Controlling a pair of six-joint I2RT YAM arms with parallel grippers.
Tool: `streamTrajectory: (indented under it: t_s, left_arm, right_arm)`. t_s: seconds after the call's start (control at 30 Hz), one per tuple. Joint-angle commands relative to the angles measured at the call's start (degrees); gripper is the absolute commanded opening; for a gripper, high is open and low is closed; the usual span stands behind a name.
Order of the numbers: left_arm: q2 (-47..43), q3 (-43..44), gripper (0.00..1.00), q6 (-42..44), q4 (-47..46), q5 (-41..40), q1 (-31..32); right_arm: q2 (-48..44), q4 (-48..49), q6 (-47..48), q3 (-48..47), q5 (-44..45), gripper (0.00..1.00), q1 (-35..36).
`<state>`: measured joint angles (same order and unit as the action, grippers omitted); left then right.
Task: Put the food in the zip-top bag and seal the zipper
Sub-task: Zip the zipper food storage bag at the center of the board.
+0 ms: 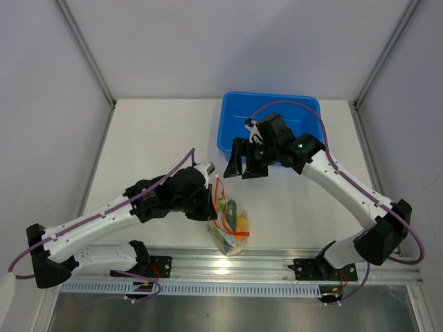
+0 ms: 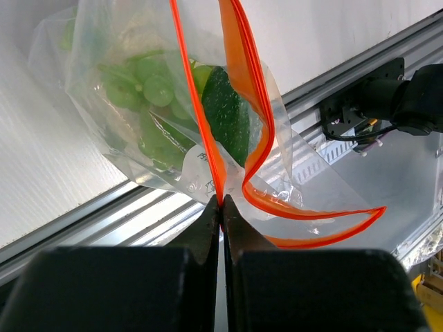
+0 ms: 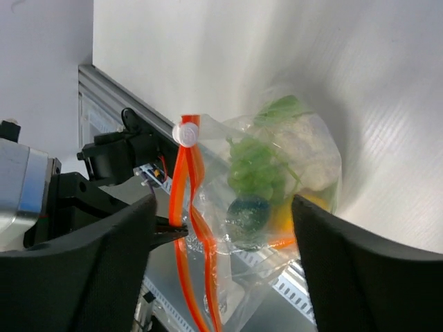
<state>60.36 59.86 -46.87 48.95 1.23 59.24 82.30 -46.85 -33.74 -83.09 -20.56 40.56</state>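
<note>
A: Where's the zip-top bag (image 1: 232, 225)?
B: By the table's (image 1: 159, 138) near edge, food (image 2: 149, 86) inside. The left gripper (image 2: 221, 207) is pinched tight on its orange-red zipper (image 2: 197, 117).
A: And the right gripper (image 1: 246, 164)?
B: Spread wide, empty, apart from the bag. Only its wrist view shows the white slider (image 3: 185, 133) and the cauliflower (image 3: 313, 158).

The bag (image 2: 97, 138) is gleaming as clear, crinkly plastic film, its zipper (image 2: 239, 62) shining as smooth, glossy orange-red plastic. The cucumber (image 2: 225, 111) inside is showing a pebbled, slightly shiny skin. The surface (image 1: 159, 138) is looking white, matt and finely ribbed. The rail (image 1: 277, 263) is glinting as brushed metal; the bin (image 1: 239, 114) is reflecting like glossy blue plastic.
</note>
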Motion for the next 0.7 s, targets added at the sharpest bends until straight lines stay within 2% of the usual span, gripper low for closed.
streamTrajectory:
  t_s: [0.0, 0.03, 0.07, 0.5, 0.57, 0.67]
  left_arm:
    - [-1.91, -0.70, 0.00, 1.43, -1.49, 0.79, 0.08]
    - [-1.91, -0.70, 0.00, 1.43, -1.49, 0.79, 0.08]
    - [-2.00, -0.53, 0.01, 1.43, -1.49, 0.79, 0.08]
    - [-3.05, -1.23, 0.01, 1.26, -1.49, 0.61, 0.08]
    - [-3.40, -1.32, 0.01, 1.17, -1.58, 0.61, 0.08]
    - [-3.49, -1.23, 0.01, 1.17, -1.57, 0.70, 0.00]
  right_arm:
    - [3.12, 0.27, 2.89, -4.27, -4.12, 0.75, 0.14]
    - [3.56, 0.36, 2.71, -4.45, -4.84, 0.65, 0.14]
    - [4.09, 0.62, 2.36, -4.45, -5.45, 0.63, 0.40]
    - [8.22, -0.35, 2.80, -5.77, -5.81, 0.49, 5.94]
    - [8.84, -0.78, 2.36, -5.86, -5.29, 0.45, 6.47]
    - [9.98, -1.83, 2.27, -5.94, -4.49, 0.32, 6.73]
